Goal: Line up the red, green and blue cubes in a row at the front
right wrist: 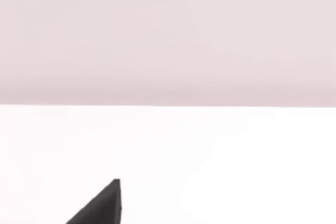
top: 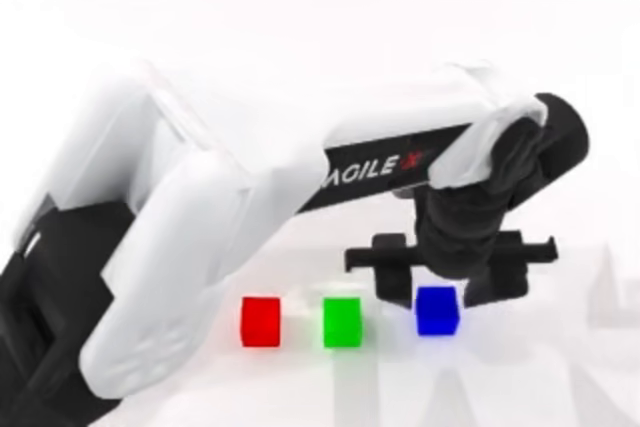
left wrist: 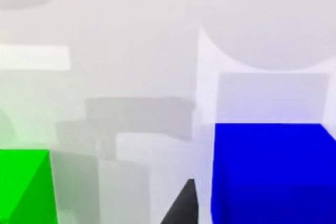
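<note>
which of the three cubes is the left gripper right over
The blue cube, rightmost in the row. The left gripper hangs directly above it, while the green cube and red cube sit clear to its left.

Your left arm (top: 200,207) reaches in from the top view's lower left, its white links stretched across toward the right, the forearm bending down at the dark wrist (top: 500,177). Your left gripper (top: 437,282) hangs low near the front, pointing down, and its fingers seem spread apart, though the wrist hides much of them. Your right arm stays out of the top view; only a dark fingertip (right wrist: 102,205) shows in its own wrist view.
</note>
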`<act>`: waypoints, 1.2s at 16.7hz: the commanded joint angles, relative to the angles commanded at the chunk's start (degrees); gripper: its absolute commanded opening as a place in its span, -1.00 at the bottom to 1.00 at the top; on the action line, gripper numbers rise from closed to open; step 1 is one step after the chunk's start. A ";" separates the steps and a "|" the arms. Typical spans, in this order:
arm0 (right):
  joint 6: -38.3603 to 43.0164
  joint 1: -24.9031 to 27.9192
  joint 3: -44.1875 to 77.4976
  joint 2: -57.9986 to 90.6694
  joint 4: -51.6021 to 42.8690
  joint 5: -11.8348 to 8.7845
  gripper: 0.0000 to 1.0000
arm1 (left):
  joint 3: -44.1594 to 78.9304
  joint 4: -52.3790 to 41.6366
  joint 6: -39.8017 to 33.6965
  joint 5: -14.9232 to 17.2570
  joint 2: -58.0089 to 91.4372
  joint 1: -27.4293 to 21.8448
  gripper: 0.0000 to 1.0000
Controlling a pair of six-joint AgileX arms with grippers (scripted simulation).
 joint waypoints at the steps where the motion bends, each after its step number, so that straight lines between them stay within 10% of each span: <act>1: 0.00 0.00 0.00 0.00 0.00 0.00 1.00 | 0.00 0.00 0.00 0.00 0.00 0.00 0.81; 20: 0.00 0.00 0.00 0.00 0.00 0.00 1.00 | 12.17 -14.04 -0.27 -0.02 -1.72 0.97 1.00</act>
